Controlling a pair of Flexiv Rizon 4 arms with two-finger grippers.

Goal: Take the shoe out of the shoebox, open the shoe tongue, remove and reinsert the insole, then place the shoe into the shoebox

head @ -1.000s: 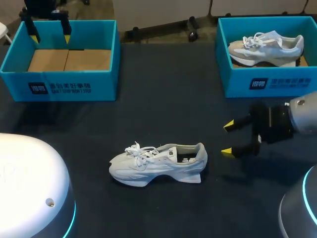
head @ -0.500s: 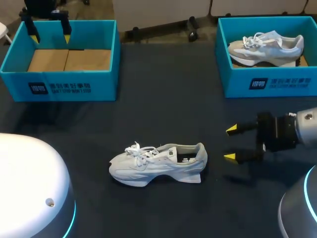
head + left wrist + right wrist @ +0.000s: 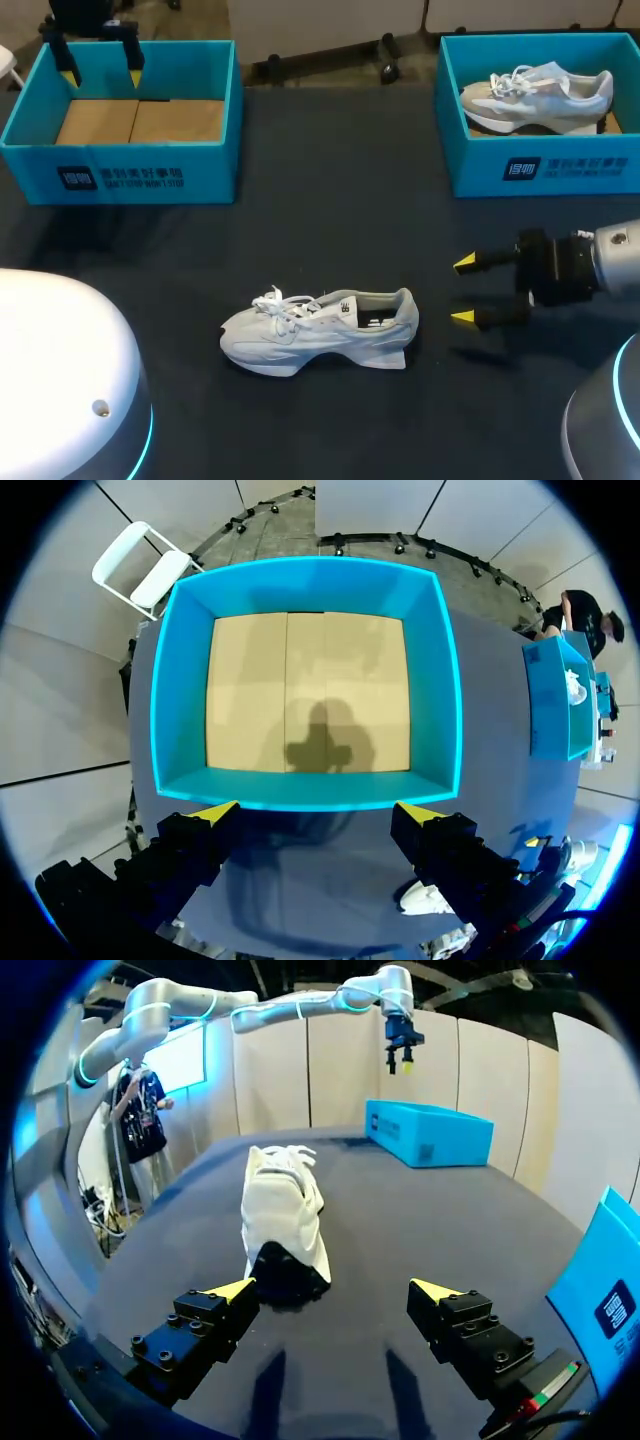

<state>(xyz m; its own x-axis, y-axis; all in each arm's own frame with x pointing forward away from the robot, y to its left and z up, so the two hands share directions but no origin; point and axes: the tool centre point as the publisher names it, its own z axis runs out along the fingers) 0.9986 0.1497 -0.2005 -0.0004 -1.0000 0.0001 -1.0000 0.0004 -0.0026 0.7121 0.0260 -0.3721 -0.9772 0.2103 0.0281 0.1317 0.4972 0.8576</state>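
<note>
A white sneaker (image 3: 318, 330) lies on its sole on the dark table, toe to the left, heel to the right. My right gripper (image 3: 463, 291) is open, slanting down toward the table, a short way right of the heel and apart from it. From the right wrist, the sneaker (image 3: 284, 1222) shows heel-on, just ahead of the open gripper (image 3: 338, 1289). My left gripper (image 3: 100, 63) hangs open above the empty blue shoebox (image 3: 130, 120) at the back left. The left wrist looks straight down into that shoebox (image 3: 306, 686), over the open left gripper (image 3: 318, 810).
A second blue shoebox (image 3: 545, 160) at the back right holds another white sneaker (image 3: 538, 95). White rounded arm bases stand at the front left (image 3: 60, 380) and the front right (image 3: 605, 420).
My right gripper has drawn back slightly to the right and turned a little, its fingers still open. The left arm and the shoe have not moved.
</note>
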